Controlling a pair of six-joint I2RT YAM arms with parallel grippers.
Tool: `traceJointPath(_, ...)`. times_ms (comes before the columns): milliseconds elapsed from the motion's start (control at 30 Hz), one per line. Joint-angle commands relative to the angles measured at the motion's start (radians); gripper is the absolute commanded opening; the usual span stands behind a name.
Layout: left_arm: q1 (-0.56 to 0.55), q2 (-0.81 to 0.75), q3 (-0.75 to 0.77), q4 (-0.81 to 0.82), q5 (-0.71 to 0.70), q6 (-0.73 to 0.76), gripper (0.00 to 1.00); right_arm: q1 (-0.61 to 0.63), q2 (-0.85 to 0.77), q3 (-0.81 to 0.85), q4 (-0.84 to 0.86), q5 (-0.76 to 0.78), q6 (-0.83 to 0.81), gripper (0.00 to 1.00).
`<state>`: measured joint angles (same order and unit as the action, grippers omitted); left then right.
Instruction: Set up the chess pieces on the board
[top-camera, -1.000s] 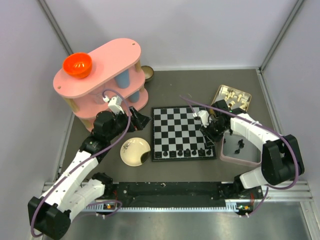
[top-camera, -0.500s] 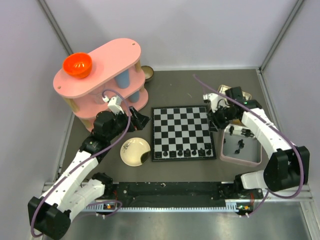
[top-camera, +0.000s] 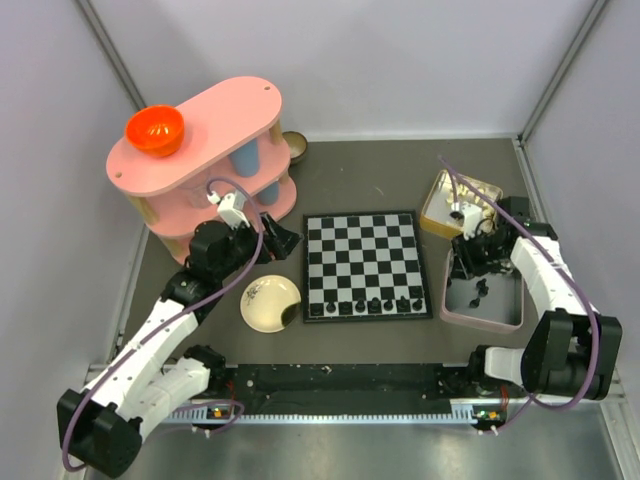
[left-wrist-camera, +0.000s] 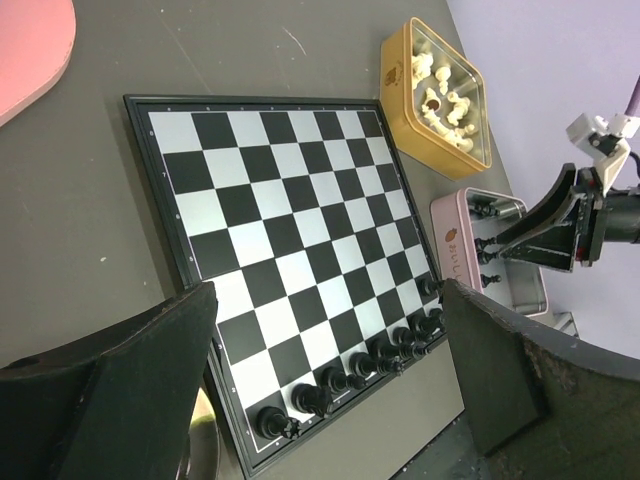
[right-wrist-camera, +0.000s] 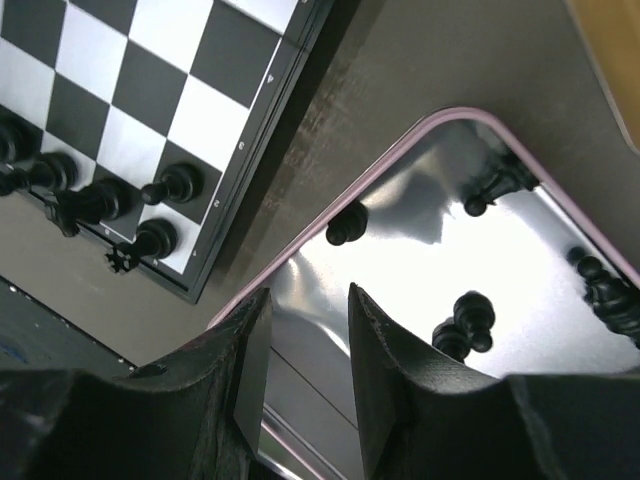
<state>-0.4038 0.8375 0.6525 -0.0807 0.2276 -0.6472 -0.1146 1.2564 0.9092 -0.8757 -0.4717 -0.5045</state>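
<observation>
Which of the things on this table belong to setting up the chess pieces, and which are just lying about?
Part of the job: the board; the black chess pieces on its near row, with more in the pink tin; the right gripper above that tin.
Lying about: pink shelf, orange bowl, cream plate, yellow tin of white chessmen.

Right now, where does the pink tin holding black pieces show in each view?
Top external: pink tin at lower right, just right of the board.
Left wrist: pink tin at the right edge, mid-height, below the yellow tin.
Right wrist: pink tin fills centre and right; board at upper left.
Shared landmark: the board corner with the row of black chess pieces, nearest the tin.
</observation>
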Motion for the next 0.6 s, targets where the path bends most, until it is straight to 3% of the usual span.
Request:
traceJointPath(0, -0.001, 0.021, 0.038, 0.056, 0.029, 0.018, 0.99, -0.007, -0.012, -0.036, 0.05, 0.005, -0.092, 0.36)
traceJointPath(567, -0.001, 0.0, 0.029, 0.047, 0.019, 0.008, 0.99, -0.007, 0.13, -0.066, 0.161, -0.011, -0.152, 0.33)
